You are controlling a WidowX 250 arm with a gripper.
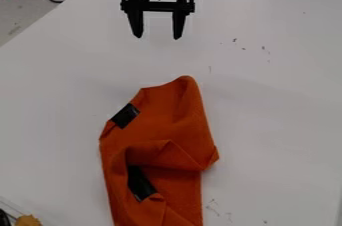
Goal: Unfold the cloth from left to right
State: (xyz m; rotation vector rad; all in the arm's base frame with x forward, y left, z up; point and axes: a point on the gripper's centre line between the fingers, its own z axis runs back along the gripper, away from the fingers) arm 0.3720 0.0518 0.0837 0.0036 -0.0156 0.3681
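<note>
Gripper [157,38] fingers stand wide apart, with nothing between them, above the far part of the tabletop [274,120]. Well apart from it, the orange cloth [174,120] lies crumpled and partly folded near, left of centre, two black patches [125,115] showing.

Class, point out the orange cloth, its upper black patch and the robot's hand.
Orange cloth [172,120], camera view: upper part.
Upper black patch [125,115], camera view: its middle.
Hand [157,38], camera view: midway between its fingertips.
</note>
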